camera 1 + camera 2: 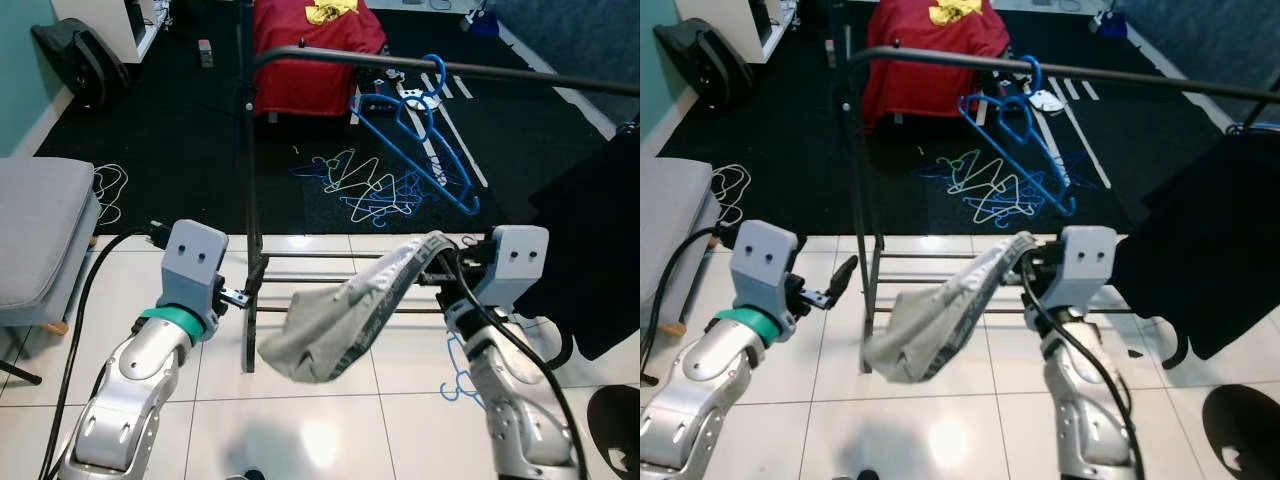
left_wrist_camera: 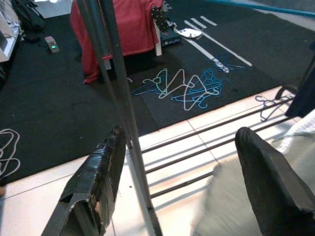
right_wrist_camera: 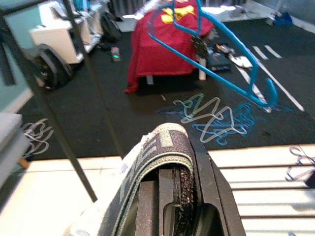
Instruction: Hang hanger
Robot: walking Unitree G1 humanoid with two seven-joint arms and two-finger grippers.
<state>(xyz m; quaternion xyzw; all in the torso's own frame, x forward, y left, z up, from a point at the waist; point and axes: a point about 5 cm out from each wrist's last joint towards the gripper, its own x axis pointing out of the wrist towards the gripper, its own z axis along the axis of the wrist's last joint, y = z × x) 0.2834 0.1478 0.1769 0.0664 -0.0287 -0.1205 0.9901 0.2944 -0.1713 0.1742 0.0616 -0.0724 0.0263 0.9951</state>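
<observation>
The right gripper (image 1: 440, 252) is pinched tight on the waistband edge of a grey garment (image 1: 340, 320), which droops from it towards the tiled floor (image 1: 300, 400) in front of the clothes rack (image 1: 250, 200); in the right wrist view the two black fingers (image 3: 167, 196) are pressed together with the banded fabric folded over them. The left gripper (image 1: 238, 298) hovers just beside the rack's upright post, its fingers spread apart and holding nothing, as the left wrist view makes plain. The task's thing, a blue hanger (image 1: 420, 130), already hooks over the rack's top rail (image 1: 480, 70) and tilts down towards the dark carpet, where a tangle of loose hangers (image 1: 365, 185) lies. A dark garment (image 1: 590, 260) hangs at the rack's right end, and another blue hanger (image 1: 460, 375) lies on the tiles by the right arm. The step in hand looks like bringing garment and hanger together, so a clean job probably calls for the free left gripper to steady the blue hanger or take a second hold on the cloth, spreading the waistband rather than letting it bunch. Lifting the fabric clear of the lower bars first would likely avoid a snag, and the right arm should mind the dark garment close beside it.
</observation>
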